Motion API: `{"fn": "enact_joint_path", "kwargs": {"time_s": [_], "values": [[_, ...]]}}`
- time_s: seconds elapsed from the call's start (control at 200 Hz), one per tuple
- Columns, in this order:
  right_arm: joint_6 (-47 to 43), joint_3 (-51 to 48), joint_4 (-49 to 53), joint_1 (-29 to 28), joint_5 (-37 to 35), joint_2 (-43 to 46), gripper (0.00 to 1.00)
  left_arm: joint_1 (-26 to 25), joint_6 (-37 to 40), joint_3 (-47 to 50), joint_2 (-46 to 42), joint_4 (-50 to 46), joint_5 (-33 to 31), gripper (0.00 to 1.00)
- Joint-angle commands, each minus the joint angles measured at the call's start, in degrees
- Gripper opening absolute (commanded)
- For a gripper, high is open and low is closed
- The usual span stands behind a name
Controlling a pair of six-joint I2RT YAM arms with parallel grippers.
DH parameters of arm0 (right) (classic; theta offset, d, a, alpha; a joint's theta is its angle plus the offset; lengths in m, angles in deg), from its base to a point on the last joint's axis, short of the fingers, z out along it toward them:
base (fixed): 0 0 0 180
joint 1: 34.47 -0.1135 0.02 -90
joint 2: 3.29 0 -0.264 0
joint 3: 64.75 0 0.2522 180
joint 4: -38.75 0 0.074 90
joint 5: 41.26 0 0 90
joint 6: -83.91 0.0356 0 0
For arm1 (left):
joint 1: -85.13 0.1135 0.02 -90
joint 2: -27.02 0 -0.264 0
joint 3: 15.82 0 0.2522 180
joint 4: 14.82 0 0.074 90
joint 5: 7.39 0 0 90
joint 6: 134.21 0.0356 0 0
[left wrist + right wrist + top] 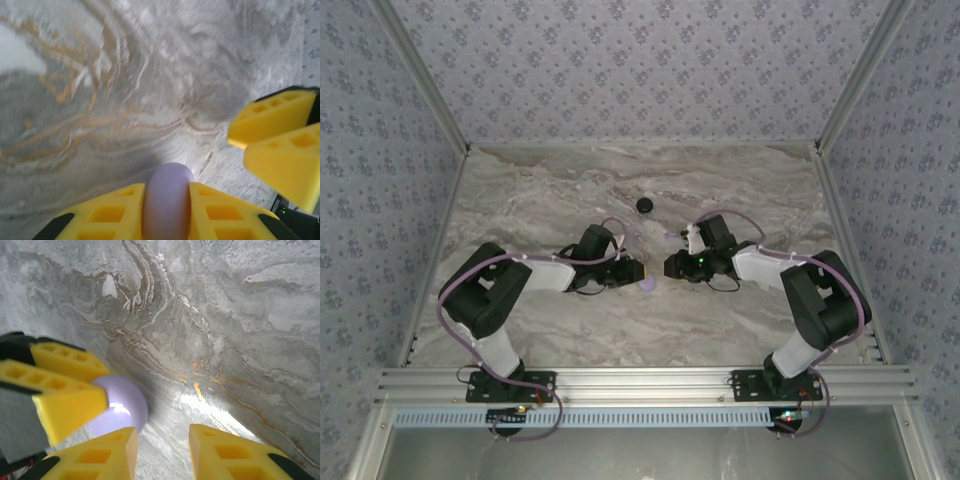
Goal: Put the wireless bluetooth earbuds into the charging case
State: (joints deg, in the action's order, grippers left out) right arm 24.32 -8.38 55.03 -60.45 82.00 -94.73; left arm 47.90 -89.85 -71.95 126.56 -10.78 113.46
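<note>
The left fingers (110,215) are squeezing a pale purple disc (167,200) on its edge, likely holding it steady for the right fingers (225,455), which are hovering just beside it, apart and holding nothing. The black round thing (645,205) is sitting on the counter (520,200), well apart from both.

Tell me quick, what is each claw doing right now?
Left gripper: shut on the lavender disc.
Right gripper: open, holding nothing.
</note>
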Motion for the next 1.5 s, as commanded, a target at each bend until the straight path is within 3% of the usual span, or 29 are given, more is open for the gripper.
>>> {"fn": "enact_joint_path", "kwargs": {"time_s": [0.0,0.295,0.625,1.229,1.499], "values": [[-4.49,-1.58,-0.71,2.12,5.29,3.51,0.38,0.4,3.28,-4.11,-0.16,-0.74,2.61,0.23],[-14.22,-0.96,0.88,7.83,15.4,10.78,0.51,1.71,12.52,-9.89,-7.53,-9.9,4.57,0.22],[-22.83,6.92,7.96,9.45,26.88,12.53,0.55,2.82,20.78,-13.4,-15.58,-15.05,8.01,0.23],[-25.84,14.56,11.74,5.63,28.99,6.12,0.56,2.56,21.74,-16.23,-16.66,-14.74,13.51,0.24],[-25.93,16.28,11.54,4.4,31.73,4.36,0.45,2.29,21.82,-16.35,-16.54,-14.77,13.5,0.24]]}}
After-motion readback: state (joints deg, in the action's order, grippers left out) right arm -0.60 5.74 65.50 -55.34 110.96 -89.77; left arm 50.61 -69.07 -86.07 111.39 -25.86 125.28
